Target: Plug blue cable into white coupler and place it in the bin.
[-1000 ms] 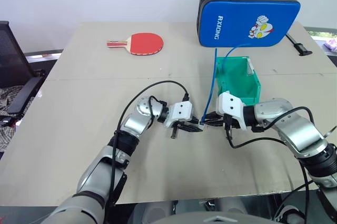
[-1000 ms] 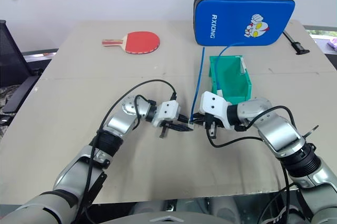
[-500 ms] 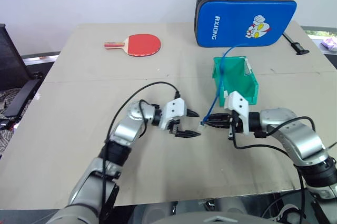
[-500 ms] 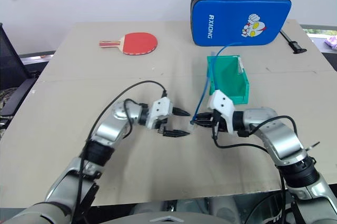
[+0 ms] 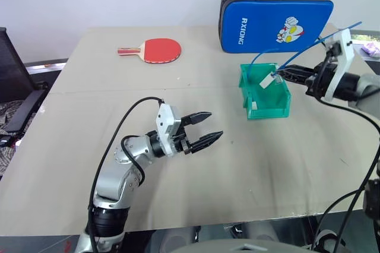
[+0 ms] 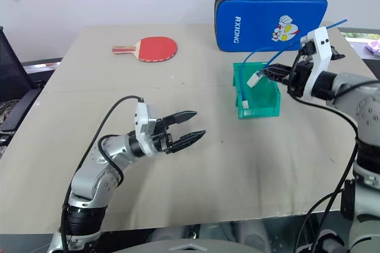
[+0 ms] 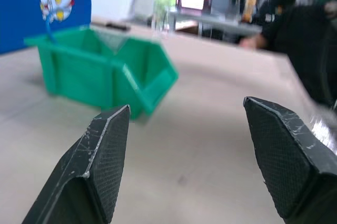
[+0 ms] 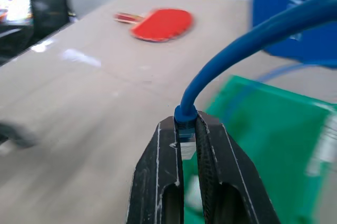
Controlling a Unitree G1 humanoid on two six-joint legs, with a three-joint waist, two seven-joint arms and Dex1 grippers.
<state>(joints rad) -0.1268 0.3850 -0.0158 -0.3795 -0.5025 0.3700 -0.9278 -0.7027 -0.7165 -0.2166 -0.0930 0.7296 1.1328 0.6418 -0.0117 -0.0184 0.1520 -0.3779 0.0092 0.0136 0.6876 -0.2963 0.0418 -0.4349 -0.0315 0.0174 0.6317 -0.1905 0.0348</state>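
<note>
Since a second ago our left gripper has let go and pulled back, fingers spread and empty over the table. Farther off, our right gripper is clenched on the blue cable, carrying the white coupler above the bin; we judge only the drop remains.

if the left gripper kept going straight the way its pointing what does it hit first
Probably the bin: the open left gripper faces it across bare table. Depth is unclear, so it might pass just in front.

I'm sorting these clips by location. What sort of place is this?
Probably an office or lab: a plain table against a white wall, a black office chair, and desks with seated people in the background.
</note>
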